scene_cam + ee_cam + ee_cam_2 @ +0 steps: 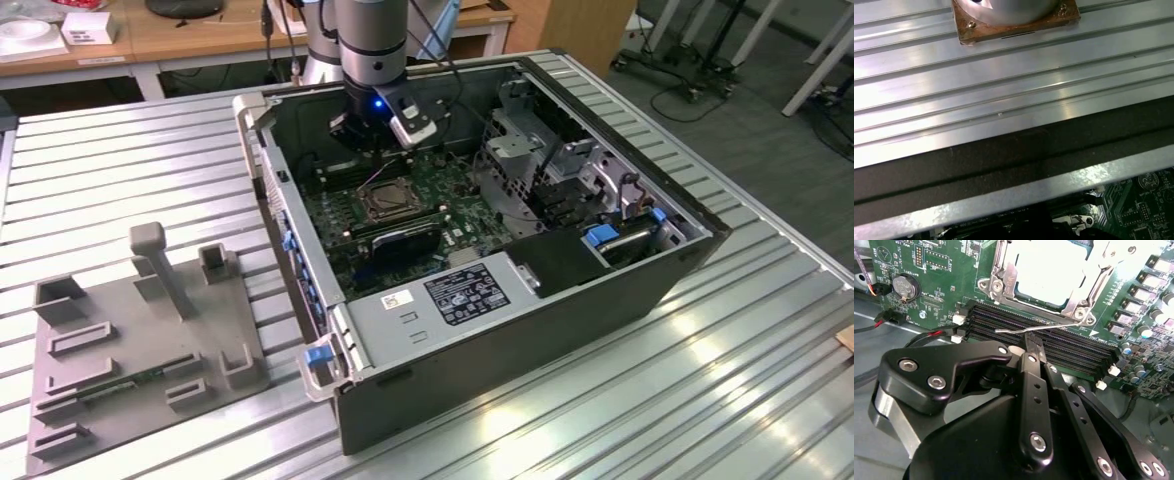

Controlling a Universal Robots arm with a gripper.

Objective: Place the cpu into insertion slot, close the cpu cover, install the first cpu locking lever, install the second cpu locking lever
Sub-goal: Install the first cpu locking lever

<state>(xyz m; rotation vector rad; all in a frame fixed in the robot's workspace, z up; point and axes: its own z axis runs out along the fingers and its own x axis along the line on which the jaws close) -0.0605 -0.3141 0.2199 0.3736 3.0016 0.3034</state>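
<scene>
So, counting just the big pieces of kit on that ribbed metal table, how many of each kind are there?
Open computer case: 1
Grey fixture tray: 1
Robot arm, reaching down into the case: 1
Total: 3

A grey fixture plate (144,342) is laid on the ribbed table (747,380), at the exterior view's left of the computer case (534,340).
</scene>
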